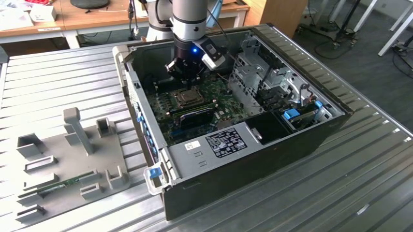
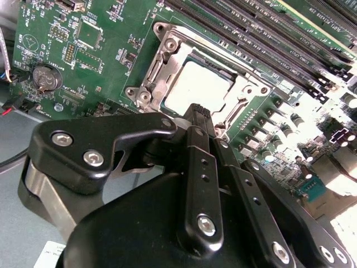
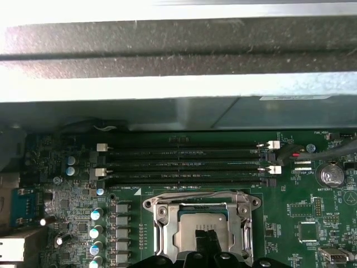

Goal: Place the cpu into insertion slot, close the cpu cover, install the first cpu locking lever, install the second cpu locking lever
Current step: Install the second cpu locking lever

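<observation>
gripper (image 2: 202, 114): fingers pinched together to one narrow tip, nothing held as far as I can see
cpu (image 2: 196, 88): seated in the socket, grey top showing through the frame's window
cpu cover (image 2: 162, 64): folded down flat over the chip
key relation: in the second wrist view the fingertip sits at the socket's 6 o'clock edge, chip just beyond it toward 12
exterior view: gripper (image 1: 185, 72) directly over the socket (image 1: 188, 97) on the motherboard (image 1: 216, 104)
locking levers: can't tell their state

The exterior view looks down from high and far on the open case (image 1: 239, 121), the arm (image 1: 190, 19) entering at twelve o'clock. Both wrist views sit close above the motherboard (image 2: 100, 61), sharing the socket (image 3: 202, 223) and the end effector (image 2: 199, 114).
</observation>
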Robot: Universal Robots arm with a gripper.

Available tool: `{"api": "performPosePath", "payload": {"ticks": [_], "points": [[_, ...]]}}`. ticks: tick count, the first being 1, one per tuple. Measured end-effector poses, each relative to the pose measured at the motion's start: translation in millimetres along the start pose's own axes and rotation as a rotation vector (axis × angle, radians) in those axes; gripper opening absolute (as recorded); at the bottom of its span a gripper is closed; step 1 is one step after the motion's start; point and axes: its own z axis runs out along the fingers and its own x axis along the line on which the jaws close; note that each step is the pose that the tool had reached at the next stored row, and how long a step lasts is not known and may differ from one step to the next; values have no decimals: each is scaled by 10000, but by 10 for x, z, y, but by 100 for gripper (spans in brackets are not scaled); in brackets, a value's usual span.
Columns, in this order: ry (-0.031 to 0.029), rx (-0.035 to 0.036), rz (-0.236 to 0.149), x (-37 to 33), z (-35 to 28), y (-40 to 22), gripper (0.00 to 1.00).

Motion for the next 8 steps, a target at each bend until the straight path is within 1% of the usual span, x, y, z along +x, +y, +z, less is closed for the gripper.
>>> {"api": "performPosePath", "payload": {"ticks": [8], "points": [[0,0,0,-1,-25,2,11]]}}
